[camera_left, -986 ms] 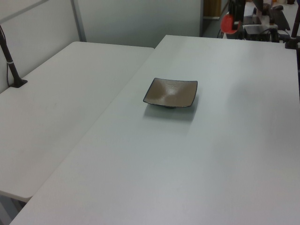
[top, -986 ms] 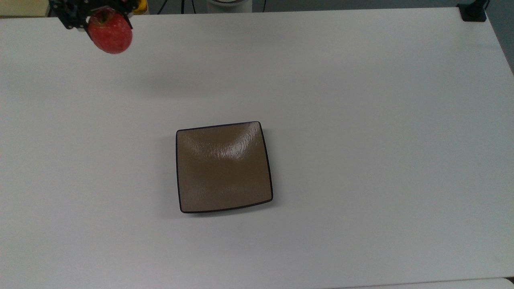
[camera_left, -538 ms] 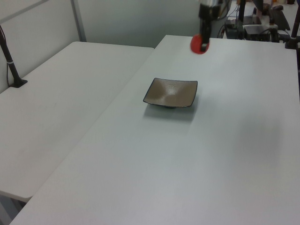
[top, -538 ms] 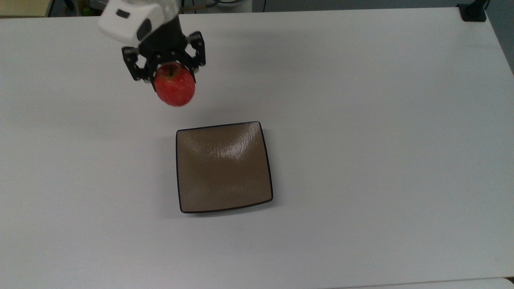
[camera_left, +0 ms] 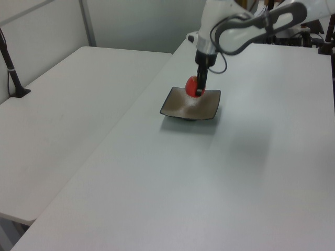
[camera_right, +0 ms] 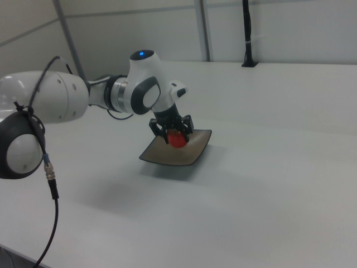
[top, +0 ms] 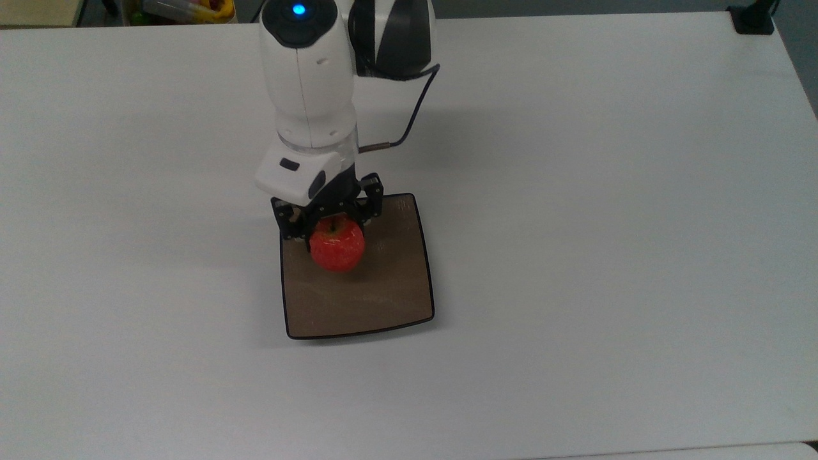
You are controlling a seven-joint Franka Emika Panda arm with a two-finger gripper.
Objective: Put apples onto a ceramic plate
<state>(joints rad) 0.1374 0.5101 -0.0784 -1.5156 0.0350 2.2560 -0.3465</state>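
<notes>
A small glossy red apple point(top: 337, 246) is held in my gripper point(top: 329, 223), whose black fingers are shut on its sides. The apple hangs just over the far part of the square brown ceramic plate point(top: 383, 294); whether it touches the plate I cannot tell. In the left view the apple point(camera_left: 192, 86) sits at the plate's point(camera_left: 180, 108) far edge under my gripper point(camera_left: 199, 88). In the right view the apple point(camera_right: 177, 139) is low over the plate point(camera_right: 167, 155), gripped by my gripper point(camera_right: 172, 132).
The plate rests mid-way on a wide white table point(top: 607, 223). A second white table point(camera_left: 63, 120) joins it on the left view's left. A black clamp post point(top: 753, 18) stands at the top view's top right corner. A cable point(top: 409, 121) trails from the arm.
My arm has carried the apple from the top view's upper left down and right, lowering it over the plate's far part. The plate has not moved.
</notes>
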